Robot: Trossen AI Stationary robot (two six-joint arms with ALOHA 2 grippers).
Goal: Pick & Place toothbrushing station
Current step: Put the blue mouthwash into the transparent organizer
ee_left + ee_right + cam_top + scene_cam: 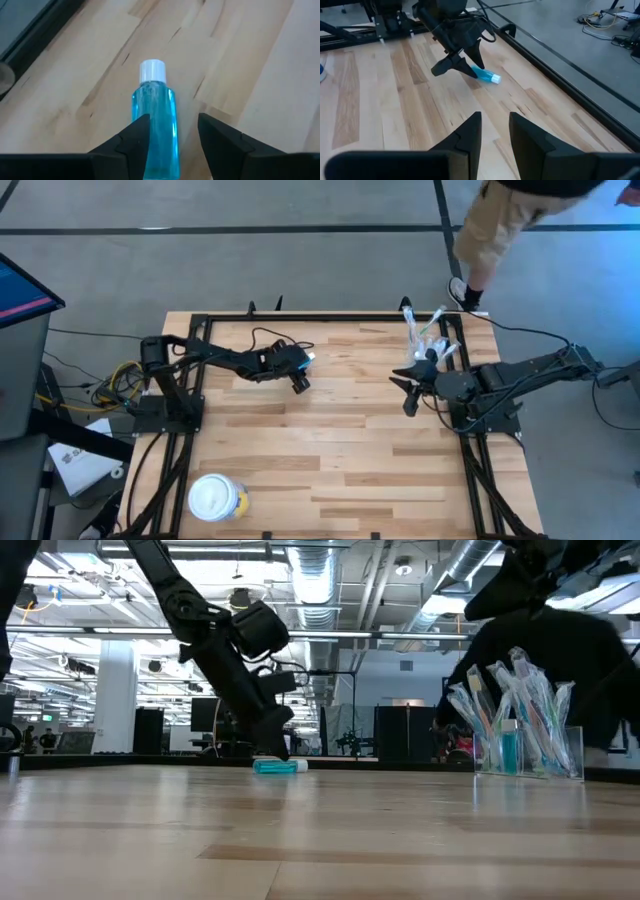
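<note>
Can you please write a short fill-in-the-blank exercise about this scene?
1. The blue tube lies between the open fingers of the ___ gripper.
2. The tube's cap is ___.
3. The toothbrushes stand in a clear ___.
4. The yellow tub has a ___ lid.

Missing words: left; white; box; white

Two dark arms, blk cables
</note>
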